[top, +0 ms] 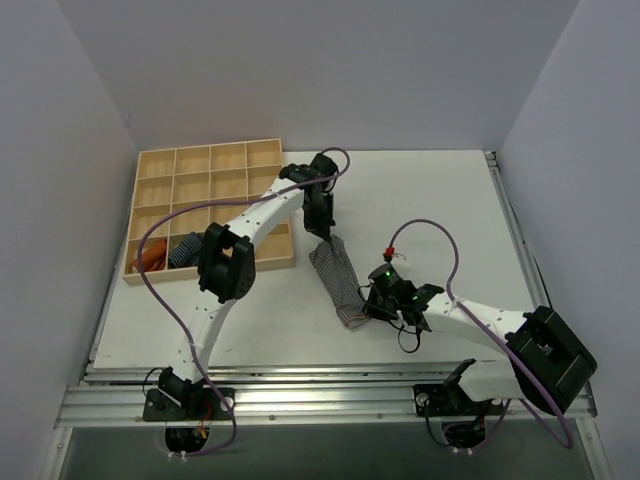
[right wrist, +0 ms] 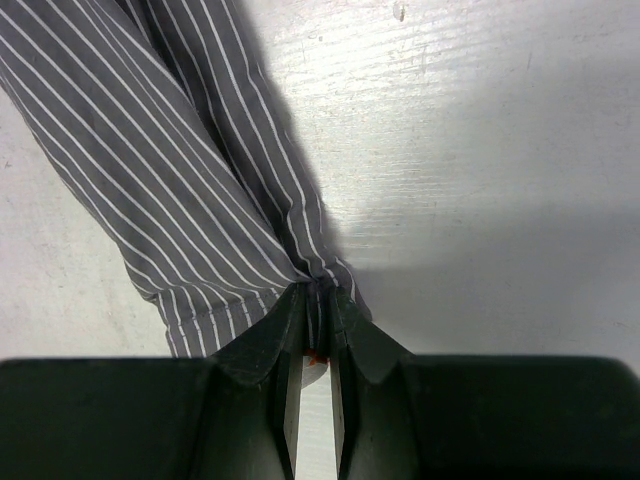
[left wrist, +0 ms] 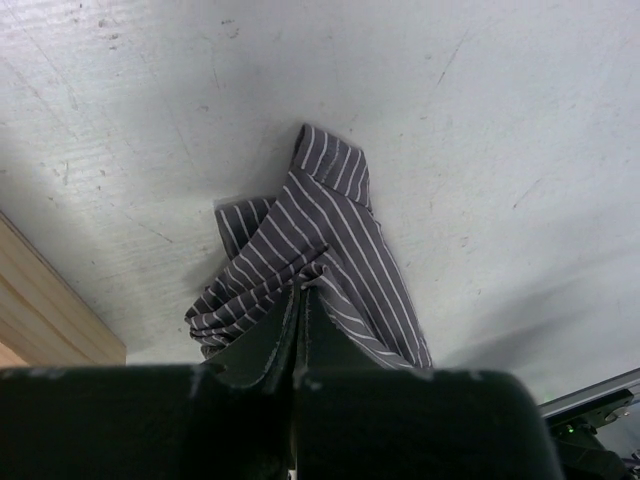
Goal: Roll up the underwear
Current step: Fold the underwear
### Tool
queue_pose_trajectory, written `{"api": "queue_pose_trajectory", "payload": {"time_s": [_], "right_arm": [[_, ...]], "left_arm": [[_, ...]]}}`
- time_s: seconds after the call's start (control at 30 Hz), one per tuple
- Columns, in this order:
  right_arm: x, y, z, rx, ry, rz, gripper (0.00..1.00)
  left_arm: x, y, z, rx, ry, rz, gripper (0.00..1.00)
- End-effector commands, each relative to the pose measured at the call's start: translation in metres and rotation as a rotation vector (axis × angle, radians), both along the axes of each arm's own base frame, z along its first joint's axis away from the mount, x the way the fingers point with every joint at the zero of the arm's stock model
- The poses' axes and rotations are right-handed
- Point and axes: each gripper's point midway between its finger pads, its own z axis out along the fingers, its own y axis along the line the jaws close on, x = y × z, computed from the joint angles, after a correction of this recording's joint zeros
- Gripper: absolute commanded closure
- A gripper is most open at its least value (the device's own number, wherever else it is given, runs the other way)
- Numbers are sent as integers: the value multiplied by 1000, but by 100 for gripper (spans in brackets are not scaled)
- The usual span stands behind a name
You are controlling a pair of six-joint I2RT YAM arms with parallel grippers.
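From the top view I see the underwear (top: 336, 278), a grey cloth with fine white stripes, drawn out as a narrow band on the white table (top: 440, 210). It sits near the middle of the table, just to the right of the wooden tray (top: 208, 152). The band runs from its far end under the left arm to its near end in front of the right arm. The left gripper (top: 322, 236) is at the far end. In the left wrist view, the left gripper (left wrist: 301, 298) has its jaws pressed together on a bunched fold of the underwear (left wrist: 325, 225), and the cloth spreads out past the fingertips. An edge of the wooden tray (left wrist: 45, 315) shows at the left of that view. The right gripper (top: 372, 304) is at the near end. In the right wrist view, the right gripper (right wrist: 314, 298) pinches a corner of the underwear (right wrist: 170, 170) between nearly closed jaws, and the cloth leads away to the upper left. I cannot tell whether the middle of the band rests on the table or hangs just above it. In the near-left part of the tray lie a blue striped roll (top: 184, 250) and an orange cloth (top: 150, 260), the roll partly hidden by the left arm.
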Motion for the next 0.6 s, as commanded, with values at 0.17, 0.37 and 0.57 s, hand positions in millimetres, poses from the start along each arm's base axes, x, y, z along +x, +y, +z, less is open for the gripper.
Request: {"api": "queue_pose_trajectory", "payload": {"time_s": [0.17,0.37,0.57], "right_arm": [[-23,-32,-19,-139,76,-24,100],[-21,-33,-18,-144,69,-32,100],[-19,-31,-17,-140,69,-37,100]], "left_arm": [[26,-35,23,-204,-99,-88,98],[27,-61,32,-340,-106,-182,90],[26,-50,32,-286,-106,-208,72]]}}
